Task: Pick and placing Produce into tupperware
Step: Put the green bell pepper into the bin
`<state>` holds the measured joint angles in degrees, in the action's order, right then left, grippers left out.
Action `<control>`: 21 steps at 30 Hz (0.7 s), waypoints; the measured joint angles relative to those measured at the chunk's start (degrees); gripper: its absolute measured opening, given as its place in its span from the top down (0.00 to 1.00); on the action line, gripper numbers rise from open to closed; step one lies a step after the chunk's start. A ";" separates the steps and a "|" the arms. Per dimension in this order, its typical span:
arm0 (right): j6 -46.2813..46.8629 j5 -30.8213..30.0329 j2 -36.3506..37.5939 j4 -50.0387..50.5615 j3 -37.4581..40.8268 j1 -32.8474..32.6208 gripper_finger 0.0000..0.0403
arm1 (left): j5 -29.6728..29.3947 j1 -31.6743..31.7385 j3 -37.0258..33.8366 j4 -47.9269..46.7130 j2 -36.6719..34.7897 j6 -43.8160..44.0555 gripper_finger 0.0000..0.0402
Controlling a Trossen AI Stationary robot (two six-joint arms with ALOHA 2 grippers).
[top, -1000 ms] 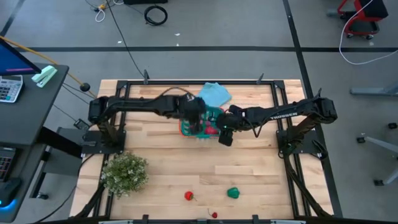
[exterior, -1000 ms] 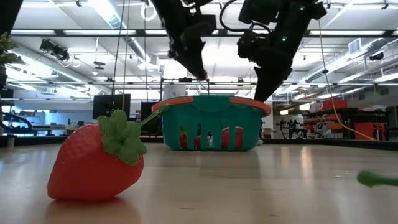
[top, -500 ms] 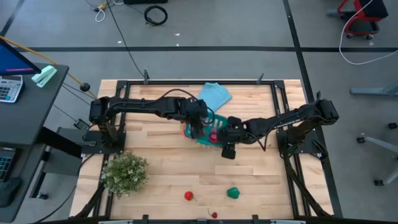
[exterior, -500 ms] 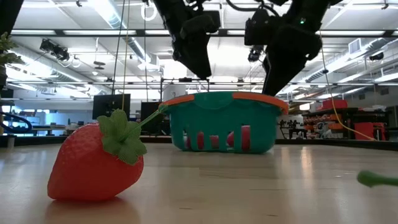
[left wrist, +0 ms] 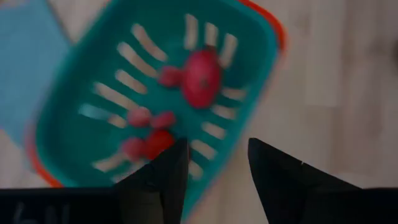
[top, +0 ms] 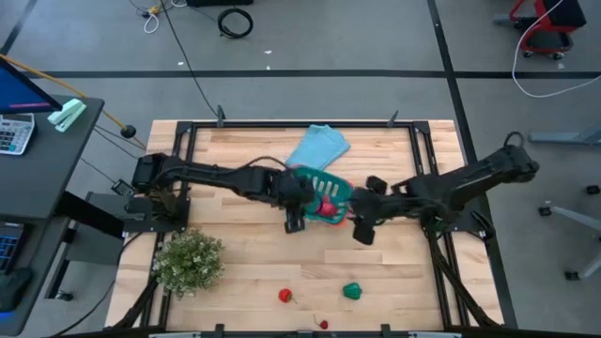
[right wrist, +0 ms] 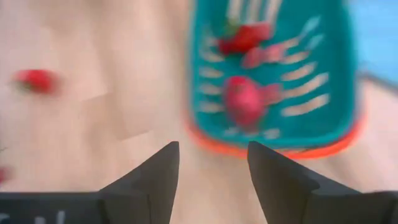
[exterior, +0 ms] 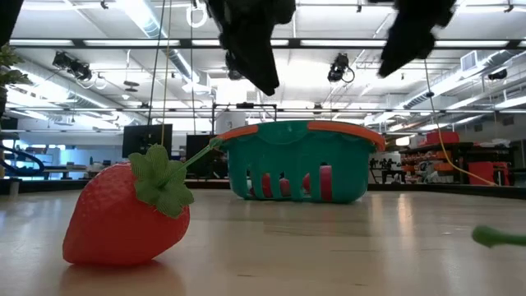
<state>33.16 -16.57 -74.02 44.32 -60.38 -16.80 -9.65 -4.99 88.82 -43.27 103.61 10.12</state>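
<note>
The wooden table [top: 244, 272] carries everything, and at its near left corner stands the bushy potted plant [top: 189, 262]. A light-blue cloth [top: 317, 145] lies at the far side, touching the teal tupperware [top: 331, 178], which sits mid-table between my 2 arms. My left gripper [top: 295, 219] hangs just beside the basket's left edge, fingers spread with nothing between them; my right gripper [top: 362, 231] hovers off its right side, also parted and empty. Inside the basket I see several red produce pieces [left wrist: 200, 76] on the slotted floor. Still out on the wood, near the front edge: a red strawberry [top: 285, 296], a green piece [top: 352, 291] beside it, and 1 small red bit [top: 324, 325] at the very edge.

My worry: both pincers crowd the basket, so an arm swinging toward the front could clip the orange rim and shove or tip it. The strawberry may also roll away if I pinch it off-centre, and the edge piece could be knocked off the table
</note>
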 joint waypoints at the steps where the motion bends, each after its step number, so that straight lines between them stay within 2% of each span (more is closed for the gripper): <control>1: 1.95 1.23 1.26 -0.02 0.12 -1.58 0.51 | 0.49 -0.97 0.00 -0.61 0.00 0.79 0.57; 4: 2.96 4.94 2.91 -0.43 1.37 -7.42 0.51 | 0.73 -4.30 0.00 -1.87 0.00 2.28 0.57; 7: 3.90 4.79 1.17 -2.33 3.64 -14.56 0.51 | 0.88 -7.96 0.00 -2.09 0.00 2.40 0.56; 12: 3.77 4.80 -4.38 -13.06 8.30 -23.91 0.51 | 0.90 -13.66 0.00 -1.98 0.00 3.19 0.56; 17: 3.26 4.56 -10.42 -22.84 10.42 -28.38 0.50 | 0.81 -17.77 0.00 -1.54 0.00 8.16 0.56; 21: 5.57 4.52 -15.57 -24.85 8.66 -28.78 0.47 | 0.55 -19.87 0.00 -1.46 0.00 12.36 0.57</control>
<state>38.73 -12.04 -89.59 19.48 -51.72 -45.58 -9.10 -24.86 88.82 -44.74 103.61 22.48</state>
